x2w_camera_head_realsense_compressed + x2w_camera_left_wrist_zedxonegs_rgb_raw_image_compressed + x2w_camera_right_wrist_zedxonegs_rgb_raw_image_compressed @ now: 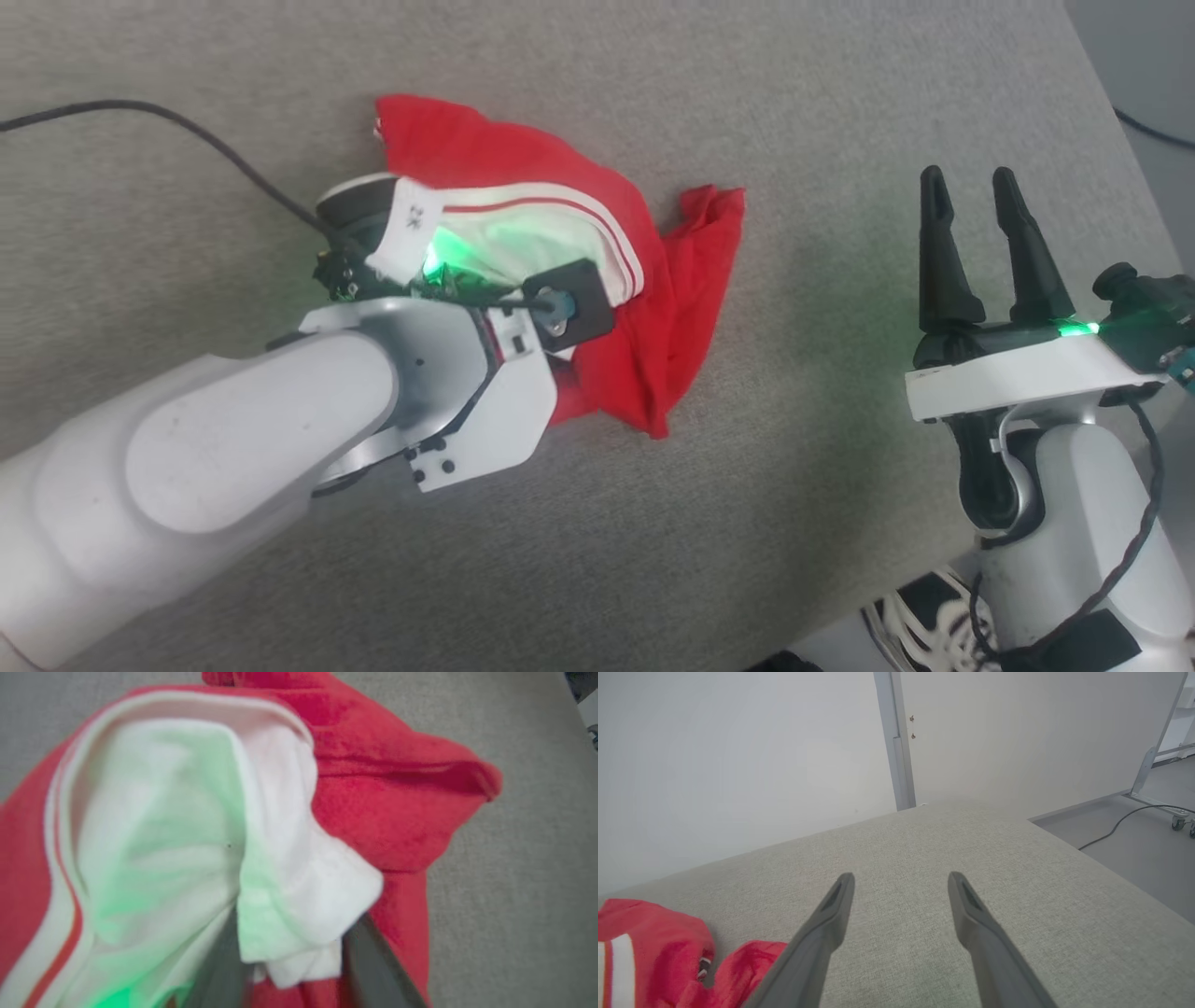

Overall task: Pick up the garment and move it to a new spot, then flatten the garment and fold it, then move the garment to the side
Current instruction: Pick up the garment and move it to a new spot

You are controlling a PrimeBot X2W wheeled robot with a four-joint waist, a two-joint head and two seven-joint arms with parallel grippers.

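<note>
A thin black cable (187,131) trails across the far left of the grey woven-fabric tabletop (653,560). At the near right, past the table's edge, a white-and-black laced shoe (924,621) rests on the floor. The left arm's pale plastic forearm (233,439) reaches in from the near left and covers the near left part of the garment (672,308), a soft thin red jersey with a white sleeve panel and red-and-white striped trim. It lies crumpled in a heap at the middle of the table, with one red corner sticking out to the right. A green light from the wrist tints the white cloth.

The left gripper (299,919) is down in the heap. Its two dark fingers stand apart with a bulging fold of white sleeve between them; I cannot tell whether they press the fold or only flank it.

The right gripper (968,177) hovers over bare table at the right, well apart from the garment. Its long dark tapered fingers are spread wide and hold nothing.

The tabletop is flat with a fine, even weave, and it has a straight edge on the right. Beyond its far edge stand smooth white wall panels joined by a grey metal post (896,742). To the right is smooth grey floor, with a second black cable (1125,821) running to a wheeled metal frame (1176,821).
</note>
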